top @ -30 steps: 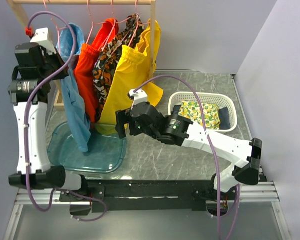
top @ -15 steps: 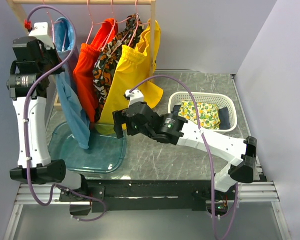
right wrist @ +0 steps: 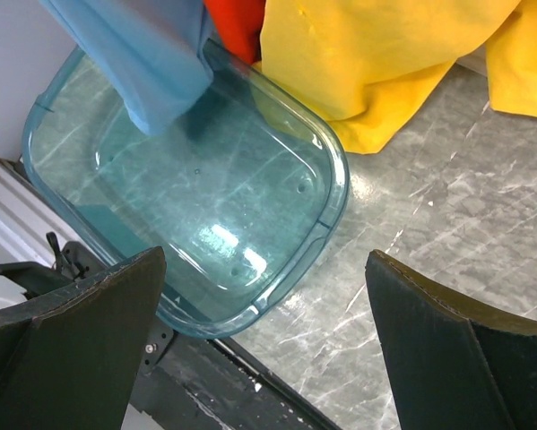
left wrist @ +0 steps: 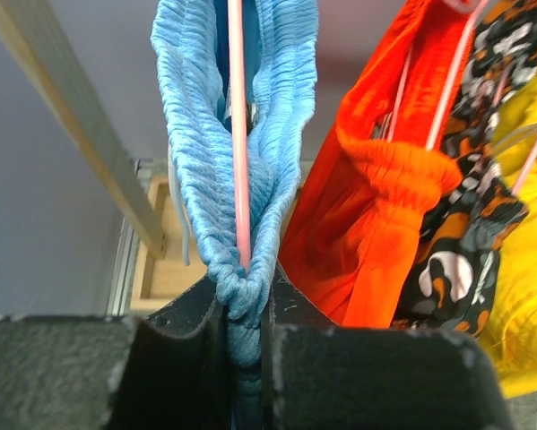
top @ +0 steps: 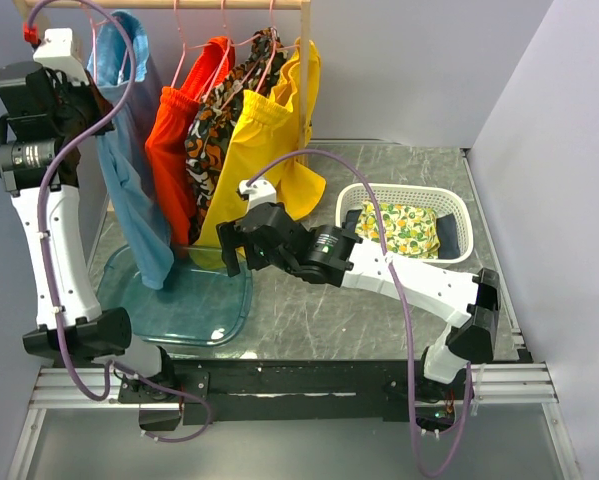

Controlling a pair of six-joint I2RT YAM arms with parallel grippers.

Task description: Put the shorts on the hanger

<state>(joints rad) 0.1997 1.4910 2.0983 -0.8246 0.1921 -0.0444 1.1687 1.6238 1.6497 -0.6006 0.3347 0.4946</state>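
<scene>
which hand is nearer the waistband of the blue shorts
Left. The left hand is shut on the waistband of the shorts, beside the hanger wire. The right hand hangs open, low over the teal tray, beside the shorts.

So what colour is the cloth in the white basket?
The cloth is yellow with a green pattern; top external view shows it best.

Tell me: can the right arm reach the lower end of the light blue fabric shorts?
Probably yes: the open right gripper hangs beside the shorts' hem, over the teal plastic tray, with nothing between.
</scene>
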